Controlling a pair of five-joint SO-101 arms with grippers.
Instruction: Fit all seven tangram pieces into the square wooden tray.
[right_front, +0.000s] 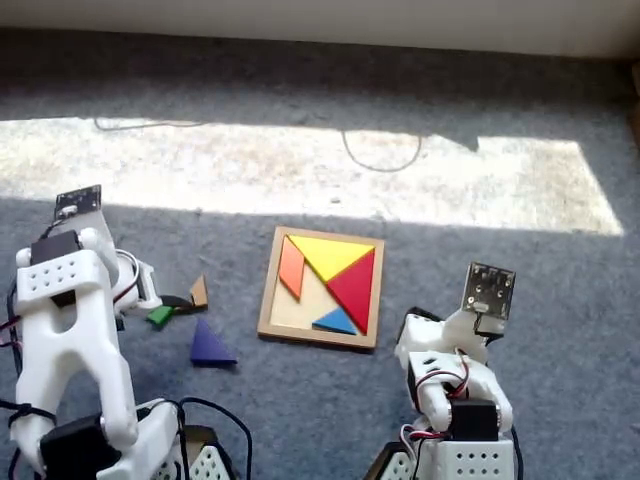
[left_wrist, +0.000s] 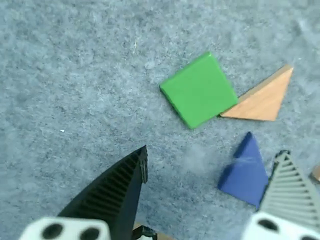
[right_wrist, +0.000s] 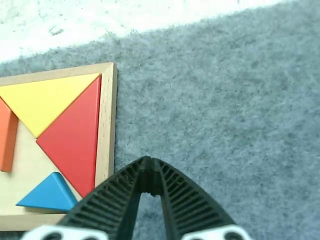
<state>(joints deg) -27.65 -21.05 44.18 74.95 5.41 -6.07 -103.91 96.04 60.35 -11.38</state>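
**Filling the tray: four in, three out**

Four of the seven pieces lie flat inside the tray (right_front: 300, 337). The orange parallelogram (right_front: 291, 268) is along its left side and the yellow triangle (right_front: 328, 254) across the far edge. The red triangle (right_front: 355, 288) is against the right rim, and the light blue triangle (right_front: 335, 321) sits at the near edge beside the red one. Bare wood shows in the near-left part of the tray, between the orange, red and light blue pieces. By my reckoning, that gap must take all three remaining pieces.

Those three lie on the grey table to the left of the tray. The green square (left_wrist: 199, 90) and the tan triangle (left_wrist: 261, 99) seem to touch at the square's corner, though the angle makes this hard to confirm. The dark blue triangle (left_wrist: 244, 171) lies near them but apart.

The left claw (left_wrist: 214, 150) hangs over this cluster, spread wide and gripping nothing, with one finger just beside the dark blue triangle. The right claw (right_wrist: 150, 160) is closed on nothing, near the tray's right rim.

Open table separates the loose pieces from the tray's left rim, so the path across looks free. The raised rim and the angled edges of the seated pieces are the tight spots — each piece will likely need lifting over and turning to match.
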